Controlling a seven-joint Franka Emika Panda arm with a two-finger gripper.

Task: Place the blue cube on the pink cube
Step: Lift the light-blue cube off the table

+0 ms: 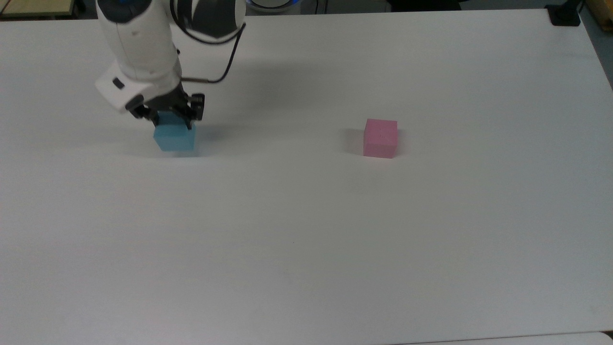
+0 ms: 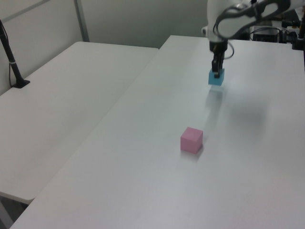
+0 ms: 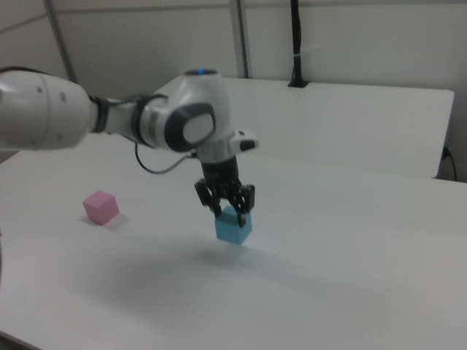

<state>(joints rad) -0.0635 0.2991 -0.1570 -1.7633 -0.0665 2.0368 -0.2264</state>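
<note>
Tool clamped on blue cube, upper sides gripped so the base stays free for stacking | cube lifted clear of table | pink cube mid-table, well apart, uncovered.

- White matte counter, spread beneath and all around the fingers.
- Second white counter, butted against the first along a straight seam, well off to the left view's left of the fingers.
- Black pole clamped at that second counter's far edge, well apart from the fingers.
- Black bracket on the counter's corner at the top view's upper right, far from the fingers.
- Grey metal upright against the pale wall, well to the left view's left of the fingers.
</note>
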